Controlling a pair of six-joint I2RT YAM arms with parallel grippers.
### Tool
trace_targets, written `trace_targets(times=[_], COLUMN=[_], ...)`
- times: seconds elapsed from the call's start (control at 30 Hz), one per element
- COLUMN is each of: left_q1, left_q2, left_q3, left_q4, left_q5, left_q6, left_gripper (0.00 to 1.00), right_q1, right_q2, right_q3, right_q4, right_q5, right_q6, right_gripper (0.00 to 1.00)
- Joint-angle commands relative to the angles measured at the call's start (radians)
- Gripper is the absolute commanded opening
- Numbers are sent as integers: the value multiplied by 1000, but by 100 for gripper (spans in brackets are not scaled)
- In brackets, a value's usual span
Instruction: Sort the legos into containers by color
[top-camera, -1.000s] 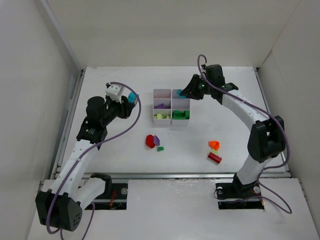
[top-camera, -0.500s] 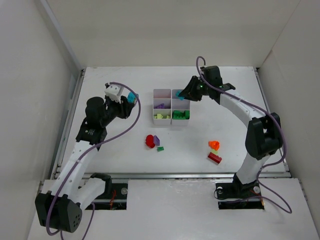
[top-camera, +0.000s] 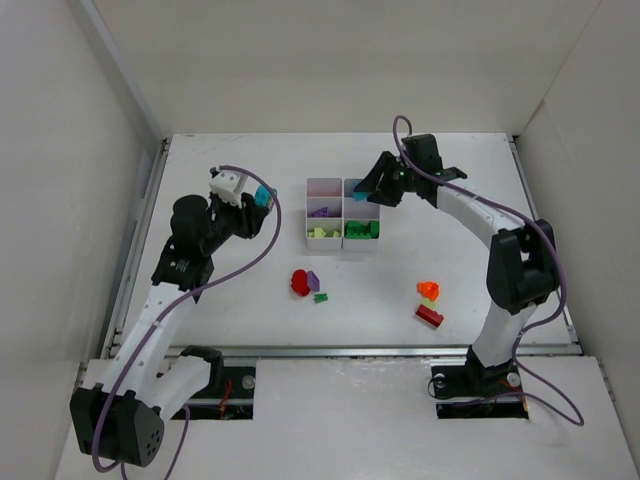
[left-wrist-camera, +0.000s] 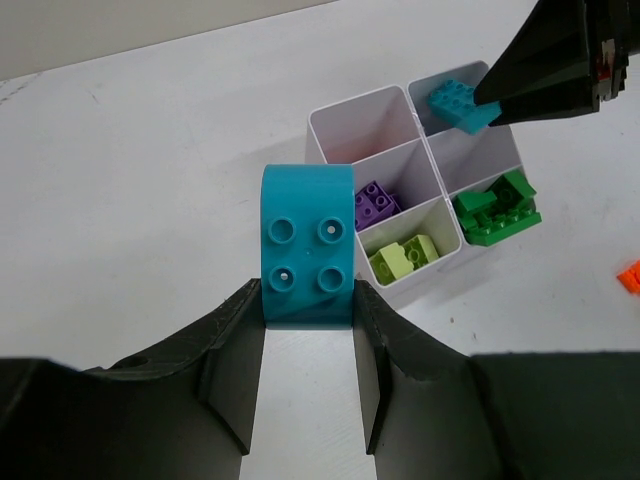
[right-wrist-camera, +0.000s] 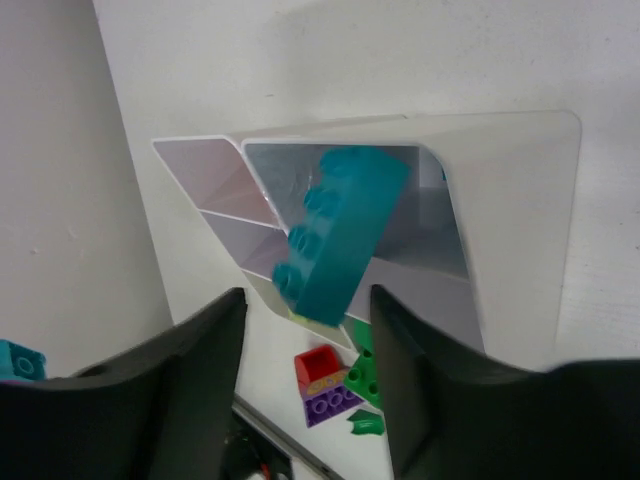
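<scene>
The white six-compartment tray (top-camera: 342, 243) stands mid-table. It holds purple (left-wrist-camera: 375, 205), yellow-green (left-wrist-camera: 405, 258) and green (left-wrist-camera: 495, 205) legos in separate compartments. My left gripper (top-camera: 257, 203) is left of the tray, shut on a cyan brick (left-wrist-camera: 307, 245) held above the table. My right gripper (top-camera: 369, 188) hovers over the tray's far right compartment. Its jaws stand wide, and a second cyan brick (right-wrist-camera: 340, 235) lies tilted between the fingertips, over that compartment, touching neither finger.
Loose legos lie on the table nearer than the tray: a red one (top-camera: 299, 282), a purple one (top-camera: 312, 279) and a small green one (top-camera: 321, 297) in the middle, an orange one (top-camera: 428, 290) and a red one (top-camera: 429, 315) to the right. White walls enclose the table.
My right wrist has shifted slightly left over the tray's far right compartment. The left arm and its cyan brick have not moved.
</scene>
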Motion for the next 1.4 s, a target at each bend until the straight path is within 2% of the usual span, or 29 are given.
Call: trace_targets(times=[0.0,0.07,0.1,0.13,0.23,0.33,0.43,0.47,0.5,0.63,0.67,0.8,0.93,1.1,1.2,1.23,1.27,1.33,1.37], left_q1=[-4,-4,-4,-4,-4,-4,-4,-4,-4,-4,-4,-4,-4,-4,-4,-4,-4,-4,-4], left_q2=[-34,-34,-34,-34,-34,-34,-34,-34,-34,-3,9,40,77,97,97,97,97,97,97], left_q3=[-5,-5,-5,-5,-5,-5,-5,-5,-5,5,5,26,49,86,95,95,95,95,95], left_q4=[51,51,51,51,51,51,89,102,126,191,191,150,103,91,91,91,91,82,82], left_q5=[-1,-1,-1,-1,-1,66,244,296,400,643,712,812,837,886,905,906,906,906,906], left_q6=[-3,-3,-3,-3,8,38,81,91,100,109,109,210,258,281,281,281,281,281,281], left_gripper=[0,0,0,0,0,0,0,0,0,0,0,0,0,0,0,0,0,0,0], right_q1=[-6,-6,-6,-6,-6,26,104,123,138,189,189,264,307,362,362,362,362,362,371], right_q2=[5,5,-4,-14,-47,-84,-147,-185,-204,-273,-300,-342,-331,-281,-256,-256,-256,-256,-256], right_q3=[30,39,39,39,48,72,95,86,74,17,-7,-42,-23,53,68,68,68,68,68], right_q4=[64,65,65,65,65,92,101,118,129,129,129,129,92,-35,-44,-44,-44,-35,-35], right_q5=[-13,-13,-13,-13,-13,-22,-31,-47,-79,-264,-389,-464,-488,-470,-482,-482,-482,-482,-493], right_q6=[17,17,17,6,-32,-153,-442,-606,-683,-984,-1077,-1207,-1288,-1380,-1391,-1391,-1391,-1391,-1391], right_gripper=[62,79,97,100,100,100,100,100,100,100,100,99,99,95,85,81,71,61,52])
